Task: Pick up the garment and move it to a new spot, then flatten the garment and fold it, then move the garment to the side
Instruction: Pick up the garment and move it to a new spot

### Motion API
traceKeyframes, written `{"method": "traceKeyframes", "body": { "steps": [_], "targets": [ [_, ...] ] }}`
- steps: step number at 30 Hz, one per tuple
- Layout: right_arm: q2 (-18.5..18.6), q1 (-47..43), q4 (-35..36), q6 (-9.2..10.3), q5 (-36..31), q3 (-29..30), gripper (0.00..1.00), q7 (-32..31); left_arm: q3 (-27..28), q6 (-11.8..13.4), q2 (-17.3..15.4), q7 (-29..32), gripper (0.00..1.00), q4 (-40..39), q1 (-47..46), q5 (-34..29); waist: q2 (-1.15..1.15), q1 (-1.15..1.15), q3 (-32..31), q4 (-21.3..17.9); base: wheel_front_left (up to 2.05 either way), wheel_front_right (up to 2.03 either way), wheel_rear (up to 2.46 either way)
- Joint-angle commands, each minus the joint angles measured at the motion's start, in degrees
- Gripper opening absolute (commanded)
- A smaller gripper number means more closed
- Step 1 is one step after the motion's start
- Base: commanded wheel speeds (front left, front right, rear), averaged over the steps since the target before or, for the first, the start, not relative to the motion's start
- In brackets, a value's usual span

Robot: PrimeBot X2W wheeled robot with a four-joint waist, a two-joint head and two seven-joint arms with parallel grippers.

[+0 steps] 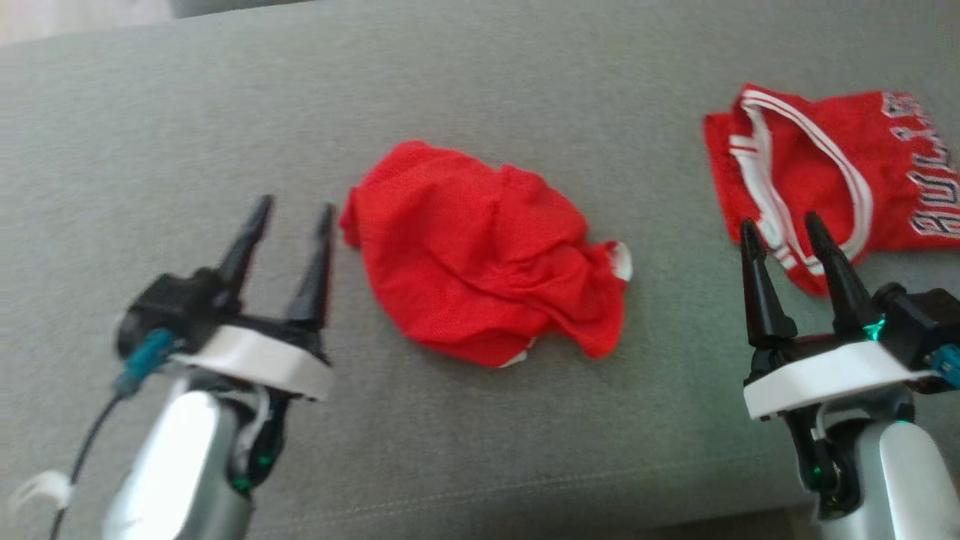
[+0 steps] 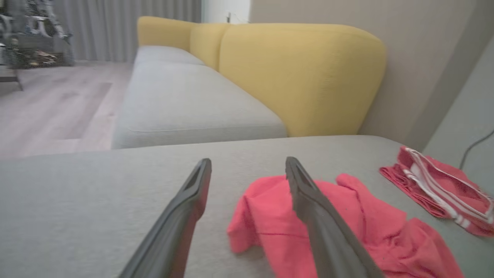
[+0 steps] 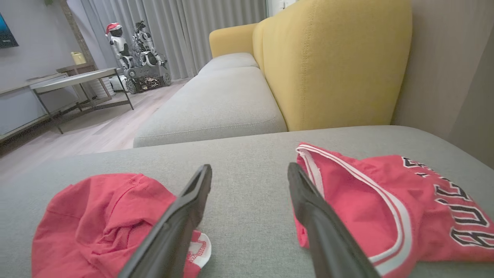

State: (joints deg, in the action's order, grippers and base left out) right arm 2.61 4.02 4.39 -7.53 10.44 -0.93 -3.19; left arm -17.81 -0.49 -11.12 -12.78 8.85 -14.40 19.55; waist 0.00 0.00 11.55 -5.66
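A crumpled red mesh garment [image 1: 480, 255] lies in a heap on the grey cushion [image 1: 187, 112], mid-view from the head. My left gripper [image 1: 295, 202] stands open just left of the heap, apart from it, with nothing between its fingers. In the left wrist view the same gripper [image 2: 247, 160] has the garment [image 2: 347, 227] lying beyond and under its right finger. My right gripper [image 1: 780, 221] is open at the lower right, empty. From the right wrist, that gripper [image 3: 250, 166] points at bare cushion, with the garment [image 3: 96, 220] to its left.
A second red garment, a jersey [image 1: 825, 165] with white trim and lettering, lies at the right, just beyond my right fingertips; it also shows as the jersey [image 3: 366, 193]. A yellow backrest [image 2: 301, 73] rises behind the cushion. Further off stand a low table [image 3: 73, 77] and parked robots [image 3: 135, 46].
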Motion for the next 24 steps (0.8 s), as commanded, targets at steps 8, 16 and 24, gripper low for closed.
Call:
{"method": "traceKeyframes", "body": {
  "steps": [8, 16, 24],
  "targets": [
    [0.27, 0.05, 1.85, 0.04, -1.4, -0.32, 1.0, -1.3, 6.81, 2.03, -4.97, -0.57, 1.0, -2.81, 3.33, 2.02, 0.0, 0.0, -3.18, 5.5, 0.0, 0.0, 0.0],
    [0.27, -2.05, 1.53, 0.04, -1.88, 0.49, 1.0, -2.06, 7.29, 3.27, -6.23, 0.39, 1.0, -5.01, 8.73, 2.44, 0.0, 0.0, -5.73, 6.99, 0.0, 0.0, 0.0],
    [0.27, -5.26, 2.66, 0.04, -2.0, 0.98, 1.0, -3.04, 6.14, 4.09, -6.43, 1.56, 1.0, -6.83, 12.32, 2.22, 0.0, 0.0, -8.51, 6.46, 0.0, 0.0, 0.0]
  ]
}}
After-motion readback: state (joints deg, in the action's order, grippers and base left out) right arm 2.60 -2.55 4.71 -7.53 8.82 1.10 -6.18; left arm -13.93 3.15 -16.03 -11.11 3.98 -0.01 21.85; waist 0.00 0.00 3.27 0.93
